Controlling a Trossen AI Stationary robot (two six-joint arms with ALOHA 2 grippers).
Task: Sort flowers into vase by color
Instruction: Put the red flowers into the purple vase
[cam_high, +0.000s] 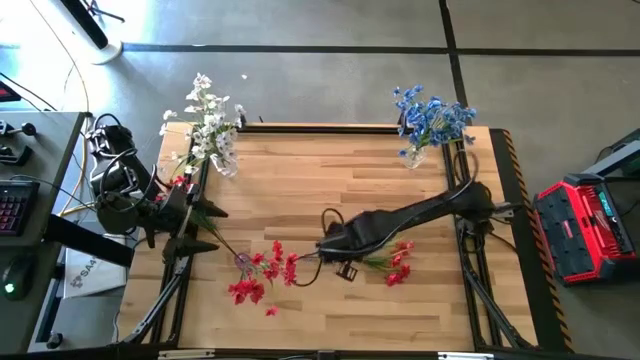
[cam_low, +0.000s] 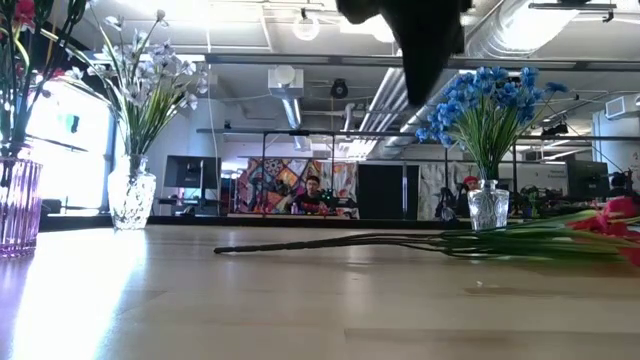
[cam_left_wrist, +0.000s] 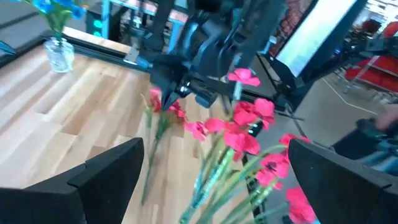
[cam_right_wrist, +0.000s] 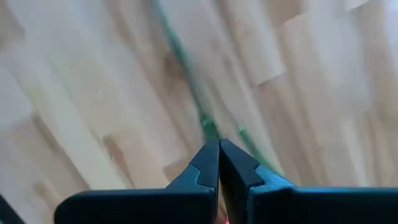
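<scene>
The right claw (cam_right_wrist: 218, 163) was closed and empty above a green stem (cam_right_wrist: 205, 124) of a red flower (cam_high: 398, 262) lying on the desk (cam_high: 300, 170), so the next move was probably opening to grip it, while the left claw (cam_left_wrist: 211, 180) stood open.

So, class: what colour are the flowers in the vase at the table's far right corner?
Blue flowers; the low view shows them best.

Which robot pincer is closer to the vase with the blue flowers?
Right. The right pincer sits mid-table, shut and empty above a red flower's stem, diagonally across from the blue flower vase. The left pincer waits by the left edge, farther away.
</scene>
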